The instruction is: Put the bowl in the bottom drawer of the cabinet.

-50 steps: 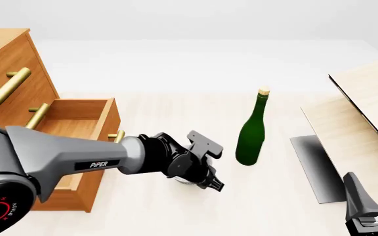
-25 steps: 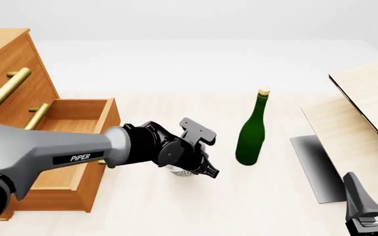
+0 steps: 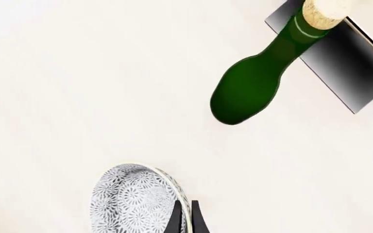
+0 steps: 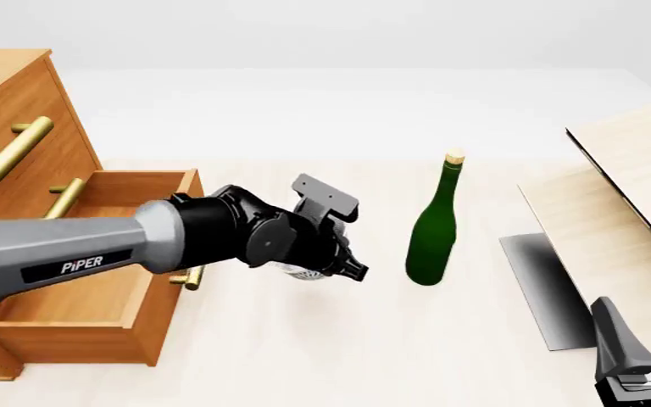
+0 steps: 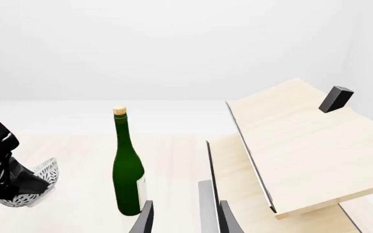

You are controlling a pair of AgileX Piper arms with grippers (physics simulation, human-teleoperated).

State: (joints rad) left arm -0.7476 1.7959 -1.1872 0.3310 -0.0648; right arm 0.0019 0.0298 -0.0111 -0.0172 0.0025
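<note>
You have the bowl [image 3: 134,201] pinched by its rim in the closed left end effector [image 4: 328,264], tilted just off the counter [image 4: 337,339] beside the open bottom drawer [image 4: 111,254], ready to carry inside.

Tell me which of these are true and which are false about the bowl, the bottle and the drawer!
1. The left tool grips the bowl by its rim. True.
2. The green bottle has fallen over. False: it stands upright.
3. The bottom drawer is pulled open. True.
4. The bowl is already inside the drawer. False: it is outside, between drawer and bottle.
5. The right tool holds the bottle. False: it holds nothing.
</note>
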